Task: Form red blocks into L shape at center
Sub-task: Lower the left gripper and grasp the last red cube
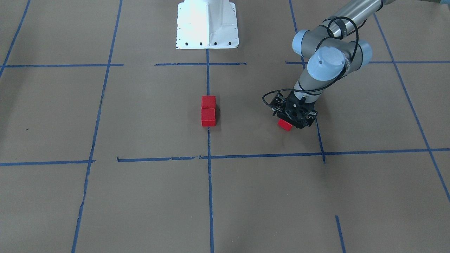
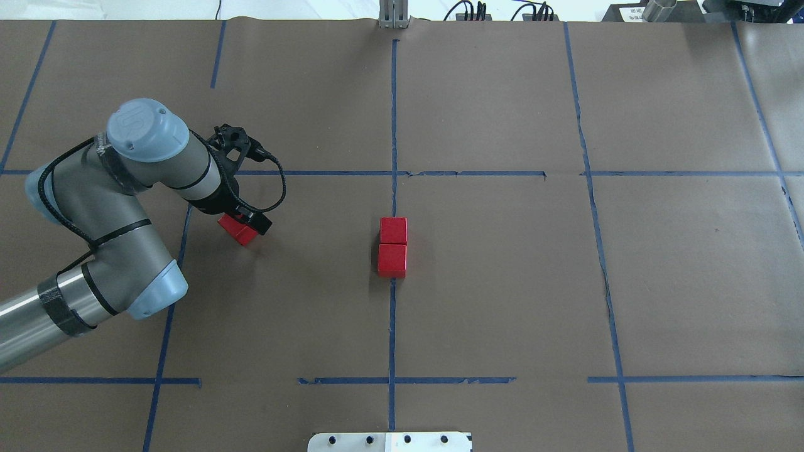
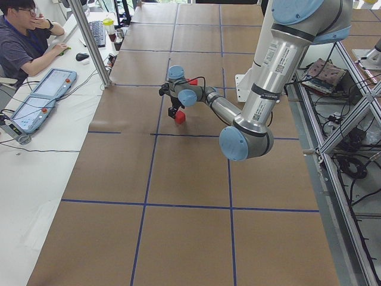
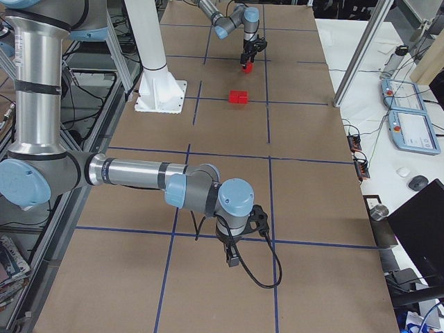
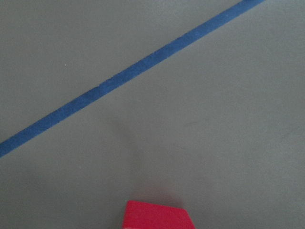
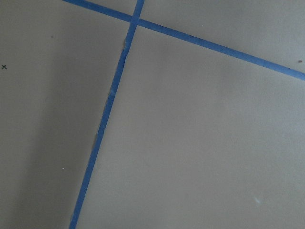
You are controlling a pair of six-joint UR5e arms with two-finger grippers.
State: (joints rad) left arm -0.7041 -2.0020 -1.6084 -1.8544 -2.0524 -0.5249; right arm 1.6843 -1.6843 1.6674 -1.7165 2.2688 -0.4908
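Note:
Two red blocks (image 1: 208, 102) (image 1: 208, 117) sit touching in a short column on the vertical tape line of the center (image 1: 158, 116); overhead they show as block (image 2: 393, 230) and block (image 2: 392, 260). A third red block (image 1: 285, 125) (image 2: 237, 230) sits tilted under my left gripper (image 1: 289, 122) (image 2: 244, 223), which is open above it near the center's edge on my left side. The left wrist view shows only that block's top (image 5: 157, 215). My right gripper (image 4: 232, 258) points down over bare paper far from the blocks; I cannot tell whether it is open or shut.
The white robot base (image 1: 207, 24) stands behind the center. Blue tape lines (image 2: 392, 326) divide the brown paper. A person (image 3: 24, 42) sits at a side desk with a teach pendant (image 3: 41, 98). A metal post (image 3: 95, 44) stands at the table edge.

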